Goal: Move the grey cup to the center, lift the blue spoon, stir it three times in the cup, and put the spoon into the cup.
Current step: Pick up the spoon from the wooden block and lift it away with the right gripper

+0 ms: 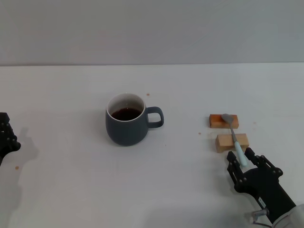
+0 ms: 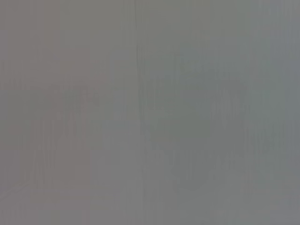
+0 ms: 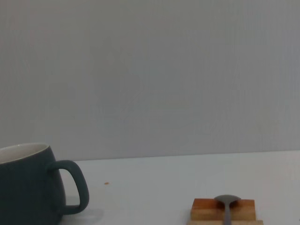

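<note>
The grey cup [image 1: 126,120] stands near the middle of the white table, handle toward my right, with dark liquid inside. It also shows in the right wrist view [image 3: 33,185]. The blue spoon [image 1: 234,137] lies across two tan wooden blocks, bowl on the far block, pale blue handle pointing toward me. Its bowl shows in the right wrist view [image 3: 227,200]. My right gripper [image 1: 243,162] is at the handle's near end, one finger on each side of it, open around it. My left gripper [image 1: 5,137] is at the table's left edge, far from the cup.
Two tan wooden blocks [image 1: 223,120] [image 1: 232,142] lie one behind the other under the spoon, right of the cup. Small brown specks mark the table near the cup and at the left. A grey wall stands behind the table. The left wrist view shows only plain grey.
</note>
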Controlling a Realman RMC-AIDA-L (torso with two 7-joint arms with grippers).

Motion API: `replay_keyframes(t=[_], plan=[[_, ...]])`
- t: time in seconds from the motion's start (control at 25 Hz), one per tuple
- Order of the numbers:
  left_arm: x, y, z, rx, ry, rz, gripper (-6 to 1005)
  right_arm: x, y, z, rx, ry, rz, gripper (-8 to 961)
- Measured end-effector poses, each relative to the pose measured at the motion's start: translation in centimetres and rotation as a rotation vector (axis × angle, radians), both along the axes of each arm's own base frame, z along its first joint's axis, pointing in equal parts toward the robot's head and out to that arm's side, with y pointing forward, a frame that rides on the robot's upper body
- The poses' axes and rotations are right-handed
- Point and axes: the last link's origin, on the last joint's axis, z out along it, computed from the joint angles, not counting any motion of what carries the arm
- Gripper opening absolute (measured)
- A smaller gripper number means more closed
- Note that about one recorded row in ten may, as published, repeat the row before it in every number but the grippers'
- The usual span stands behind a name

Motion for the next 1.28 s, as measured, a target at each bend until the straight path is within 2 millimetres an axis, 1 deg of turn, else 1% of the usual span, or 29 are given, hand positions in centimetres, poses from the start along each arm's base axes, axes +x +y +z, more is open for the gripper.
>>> replay_keyframes(t=[0.84,1.12,1.28], plan=[[0.0,0.0,0.0,0.0,-0.002,0.0,-2,-0.13,-0.07,-0.09,-0.002,0.003,0.003,429],[-0.02,-0.03,0.0,0.0,-0.002,0.001,-2,-0.13,-0.09,-0.18,-0.009,0.002,0.002,358],[-0.03,-0.04,-0.01,0.0,-0.002,0.001,-2,-0.08,-0.08,-0.17,-0.009,0.001,0.001,355]])
